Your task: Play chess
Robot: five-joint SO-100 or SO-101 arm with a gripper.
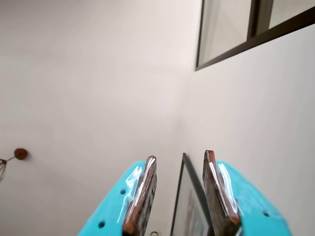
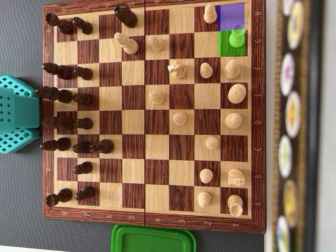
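In the overhead view a wooden chessboard (image 2: 152,221) fills the frame. Dark pieces (image 2: 65,96) stand along its left side, and one dark piece (image 2: 126,16) is near the top middle. Light pieces (image 2: 233,122) are spread over the right half. A purple patch (image 2: 232,16) marks the top right corner square. A green patch (image 2: 227,47) marks the square below it, where a rook (image 2: 237,35) stands. In the wrist view my gripper (image 1: 180,156) points up at a white wall, open, with nothing between its brown pads (image 1: 142,191). The board is out of that view.
The arm's teal body (image 2: 18,113) sits at the board's left edge. A green lid (image 2: 152,239) lies below the board. A blurred strip of round discs (image 2: 291,126) runs down the right. The wrist view shows a window frame (image 1: 246,44) and a framed picture (image 1: 189,196).
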